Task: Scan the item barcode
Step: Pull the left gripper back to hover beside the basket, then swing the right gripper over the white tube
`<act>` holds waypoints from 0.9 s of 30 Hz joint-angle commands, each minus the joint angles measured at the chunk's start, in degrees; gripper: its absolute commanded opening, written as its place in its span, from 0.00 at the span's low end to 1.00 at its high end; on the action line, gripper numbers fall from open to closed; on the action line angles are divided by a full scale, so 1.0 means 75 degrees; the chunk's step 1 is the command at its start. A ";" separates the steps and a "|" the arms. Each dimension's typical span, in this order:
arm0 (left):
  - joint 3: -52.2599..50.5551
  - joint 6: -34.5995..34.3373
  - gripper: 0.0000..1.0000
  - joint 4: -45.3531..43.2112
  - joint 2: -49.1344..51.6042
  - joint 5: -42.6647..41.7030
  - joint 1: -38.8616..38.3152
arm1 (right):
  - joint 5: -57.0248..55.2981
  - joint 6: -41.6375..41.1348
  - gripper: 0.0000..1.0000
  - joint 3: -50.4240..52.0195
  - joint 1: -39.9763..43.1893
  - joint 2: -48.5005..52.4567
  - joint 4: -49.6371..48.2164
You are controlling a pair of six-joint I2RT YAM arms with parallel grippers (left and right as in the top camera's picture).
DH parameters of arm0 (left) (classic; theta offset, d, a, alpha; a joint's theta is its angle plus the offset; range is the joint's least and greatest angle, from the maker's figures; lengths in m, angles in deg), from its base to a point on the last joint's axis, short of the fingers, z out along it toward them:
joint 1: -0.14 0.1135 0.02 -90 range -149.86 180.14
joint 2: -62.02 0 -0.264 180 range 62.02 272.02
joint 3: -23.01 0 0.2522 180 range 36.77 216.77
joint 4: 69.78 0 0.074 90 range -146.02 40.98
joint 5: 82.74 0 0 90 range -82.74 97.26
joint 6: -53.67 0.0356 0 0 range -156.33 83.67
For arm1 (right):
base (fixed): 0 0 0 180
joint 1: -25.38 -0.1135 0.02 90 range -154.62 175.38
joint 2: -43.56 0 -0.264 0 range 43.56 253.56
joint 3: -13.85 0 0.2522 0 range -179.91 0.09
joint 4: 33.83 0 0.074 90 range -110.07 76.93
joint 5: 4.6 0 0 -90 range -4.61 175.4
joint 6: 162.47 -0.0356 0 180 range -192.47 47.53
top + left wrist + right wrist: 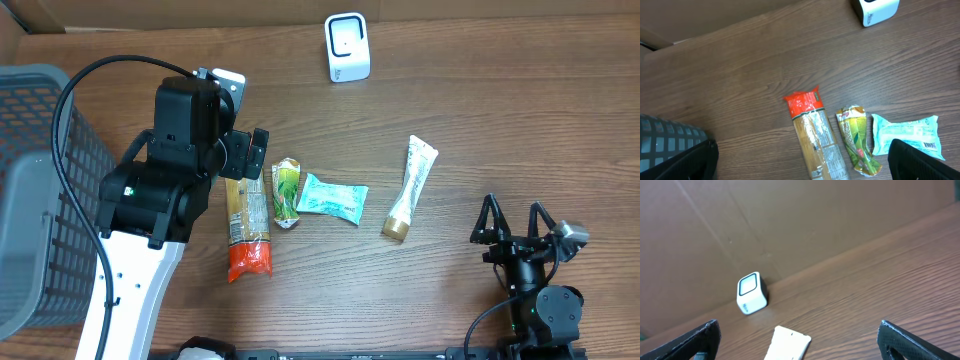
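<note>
**Both claws wide open, nothing held; four items in a row mid-bench**

At the near right corner the right gripper [514,222] stands with its jaws spread fully and empty, with bare wood on every side. Toward mid-bench four items lie in a row. The pasta packet [247,225], green sachet [287,192] and pale blue packet [333,197] are close together, and the tube [411,188] is apart on the right. A barcode [930,146] shows on the blue packet. The left gripper [801,145] hovers over the pasta packet's far end, jaws fully apart and gripping nothing. A grey basket [40,200] takes up the left edge. Beyond the row, open wood runs to the far edge, where the white scanner [347,47] stands.
</note>
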 commanded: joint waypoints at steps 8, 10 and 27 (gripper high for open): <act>0.0058 0.0143 1.00 0.0015 0.0047 0.0079 0.0041 | -0.0178 -0.0026 1.00 0.0079 0.0017 -0.0067 -0.0137; 0.0058 0.0143 1.00 0.0015 0.0047 0.0079 0.0041 | 0.0300 -0.0023 1.00 0.0079 0.0017 -0.0067 -0.0391; 0.0058 0.0143 1.00 0.0015 0.0047 0.0079 0.0041 | 0.1725 0.0868 1.00 -0.3599 0.0017 0.3555 0.1402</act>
